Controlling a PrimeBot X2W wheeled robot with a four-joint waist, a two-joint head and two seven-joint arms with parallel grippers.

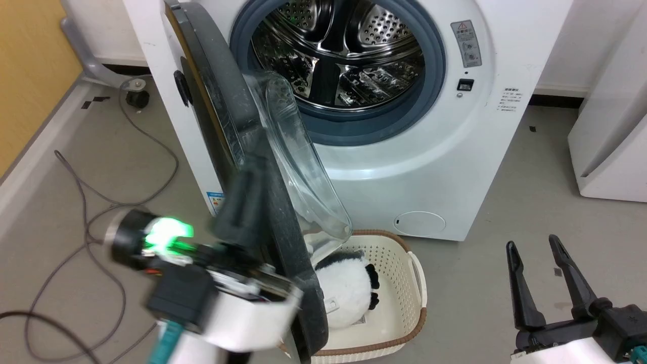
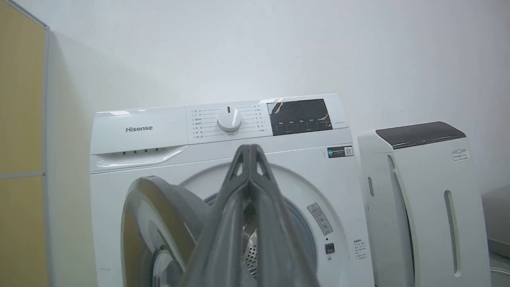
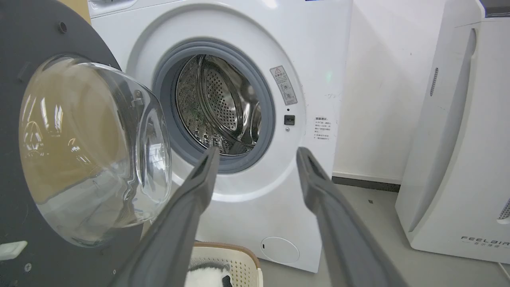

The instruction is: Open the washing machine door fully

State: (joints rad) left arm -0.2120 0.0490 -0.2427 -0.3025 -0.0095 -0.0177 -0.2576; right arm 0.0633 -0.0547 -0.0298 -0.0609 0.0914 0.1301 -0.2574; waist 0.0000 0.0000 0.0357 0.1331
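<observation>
In the head view the washing machine stands on the floor with its drum exposed. The washing machine door is swung out on the left side, nearly edge-on, with its glass bowl facing the opening. The left gripper, blurred, overlaps the middle of the door in view; contact cannot be made out. The right gripper hangs over the floor at lower right, well apart from the door, fingers spread and empty. A basket with a plush toy sits below the door.

In the left wrist view the left fingers are pressed together with nothing between them. The door stands to their lower left.

In the right wrist view the right fingers are parted around the machine's white front. The door's dark inner face stands to their left, and a white appliance to their right.
</observation>
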